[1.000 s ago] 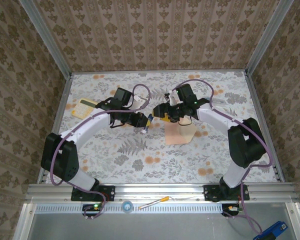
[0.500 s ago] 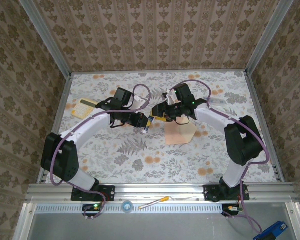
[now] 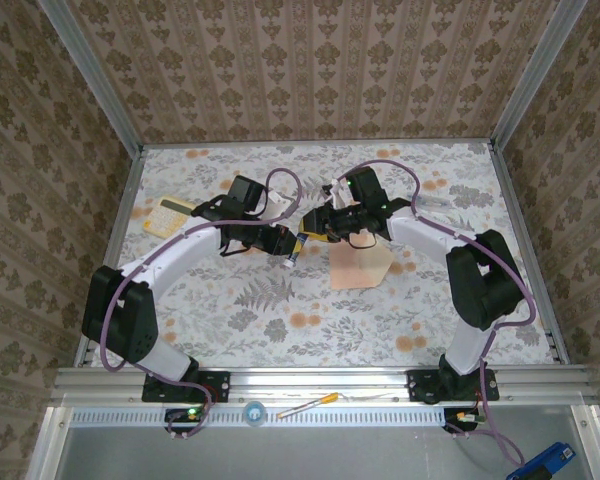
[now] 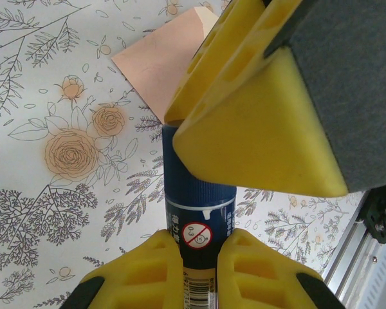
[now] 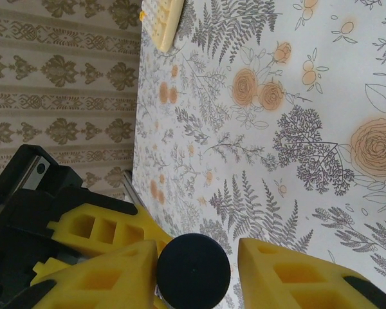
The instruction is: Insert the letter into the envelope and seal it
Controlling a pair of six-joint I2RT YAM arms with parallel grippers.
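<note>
Brown damask-patterned walls (image 3: 310,70) enclose a floral-printed table (image 3: 310,335); aluminium rails (image 3: 320,381) frame its edges.

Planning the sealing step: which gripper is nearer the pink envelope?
Right. The right gripper hovers by the far-left corner of the envelope, jaws open around the cap of the glue stick. The left gripper, shut on the glue stick, is farther left.

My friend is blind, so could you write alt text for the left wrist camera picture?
The left gripper, yellow-fingered, clamps a dark blue glue stick, while the right gripper, also yellow, covers its far end. Behind lies a salmon-pink envelope on a floral tablecloth.
</note>
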